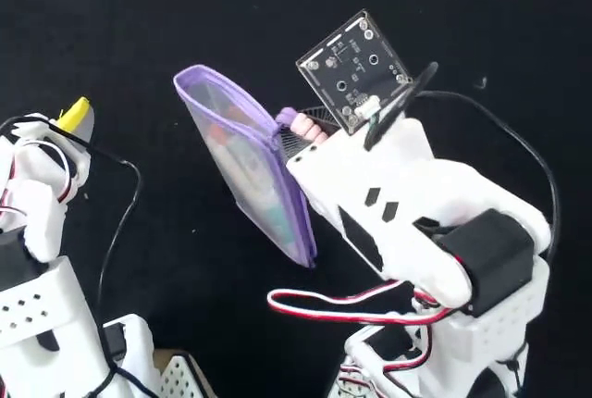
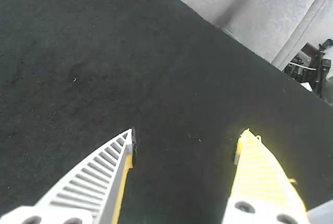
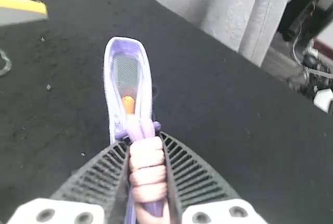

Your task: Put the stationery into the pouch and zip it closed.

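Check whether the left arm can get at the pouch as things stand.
Probably yes. The left gripper is open, and bare black table lies between it and the pouch, which the right gripper holds by its pink pull.

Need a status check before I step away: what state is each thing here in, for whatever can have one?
Right gripper: shut on the pink tab.
Left gripper: open, empty, over the table.
Pouch: held up tilted by the pink tab, coloured items inside; whether the zip is fully shut cannot be told.
Pink tab: clamped, sticking out at the pouch's end.
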`<state>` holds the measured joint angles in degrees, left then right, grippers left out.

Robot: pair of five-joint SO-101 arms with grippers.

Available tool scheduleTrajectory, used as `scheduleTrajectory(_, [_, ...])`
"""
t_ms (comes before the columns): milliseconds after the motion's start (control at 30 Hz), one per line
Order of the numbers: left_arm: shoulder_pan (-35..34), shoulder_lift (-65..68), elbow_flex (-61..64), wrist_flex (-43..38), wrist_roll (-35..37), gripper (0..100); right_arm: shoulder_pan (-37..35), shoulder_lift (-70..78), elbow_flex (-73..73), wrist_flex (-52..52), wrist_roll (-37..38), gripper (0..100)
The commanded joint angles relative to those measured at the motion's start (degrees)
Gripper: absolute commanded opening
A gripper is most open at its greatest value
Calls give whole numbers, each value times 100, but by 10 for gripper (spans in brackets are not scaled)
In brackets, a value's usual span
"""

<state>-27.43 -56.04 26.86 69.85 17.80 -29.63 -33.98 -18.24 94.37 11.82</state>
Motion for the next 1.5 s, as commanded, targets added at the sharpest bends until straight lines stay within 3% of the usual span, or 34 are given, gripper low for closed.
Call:
scheduleTrajectory(0, [189, -105, -40, -97, 44, 315, -325, 277, -954, 18, 9, 11])
scheduleTrajectory(300, [497, -105, 48, -105, 26, 315, -1284, 1587, -2026, 35, 9, 11])
scheduleTrajectory(600, [479, -114, -110, -44, 18, 317, -1284, 2431, -2536, -79, 18, 11])
scheduleTrajectory(833, [532, -114, -1332, 985, -44, 318, -1284, 2440, -2536, -79, 18, 11])
scheduleTrajectory(1000, [1015, -114, -2211, 1802, -633, 317, -1275, 2422, -2536, -62, 18, 11])
scheduleTrajectory(1133, [1622, -114, -2185, 2127, -1257, 316, -1275, 2413, -2580, 44, 35, 11])
scheduleTrajectory(1467, [1552, -114, -1692, 2154, -2927, 315, -1284, 2105, -2580, 202, 53, 11])
